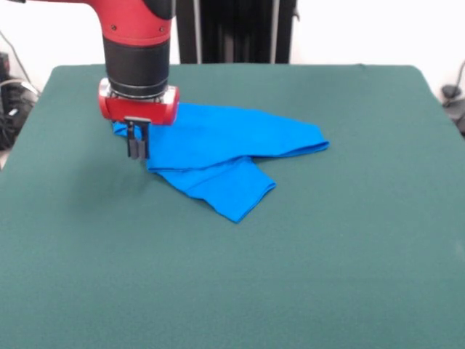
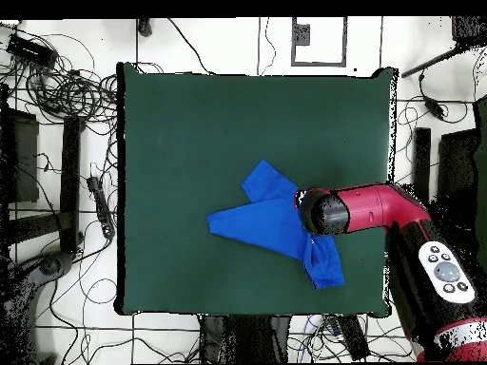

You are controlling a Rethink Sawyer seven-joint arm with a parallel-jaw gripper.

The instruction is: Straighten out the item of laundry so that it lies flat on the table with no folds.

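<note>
At table centre: crumpled bright blue shirt (image 1: pixel 225 156), folded over itself on dark green felt table (image 1: pixel 349 254).
We see the gripper (image 1: pixel 138 149) at its edge, fingers near-closed, grip uncertain; we'd pinch one layer, pull outward low.

No text, label, brand, number or sign can be read in either view. The blue shirt (image 1: pixel 225 149) lies crumpled with only plain blue cloth showing, and no print or lettering is visible on it. The green table (image 1: pixel 327 254) bears no markings. The red arm (image 2: pixel 366 209) carries a grey panel of round buttons (image 2: pixel 445 269) in the overhead view, but whatever marks stand on them are too small to make out
</note>
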